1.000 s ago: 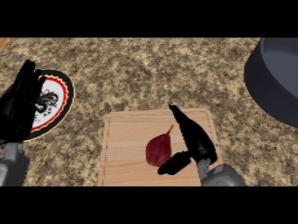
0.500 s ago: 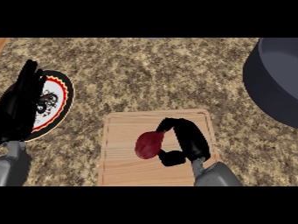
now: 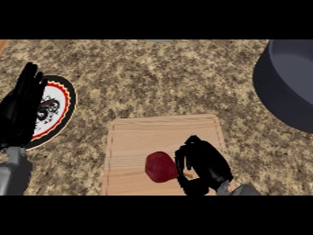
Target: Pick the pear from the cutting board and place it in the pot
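My right hand sits low in the frame, a little right of centre, over the lower right part of the cutting board. Its fingers are curled in narrow round the right side of the pear, a dark red fruit whose left half shows just beside my palm. The pear is over the lower middle of the board; I cannot tell whether it rests on the wood or is raised off it.

The board is pale wood and lies on the speckled brown table, in the lower middle of the frame. The pot, dark grey and round, stands at the upper right, well apart from the board and partly cut off by the frame's edge.

My left hand rests at the left edge with its fingers straight and pointing up, overlapping the left side of a plate with a red and black rim.
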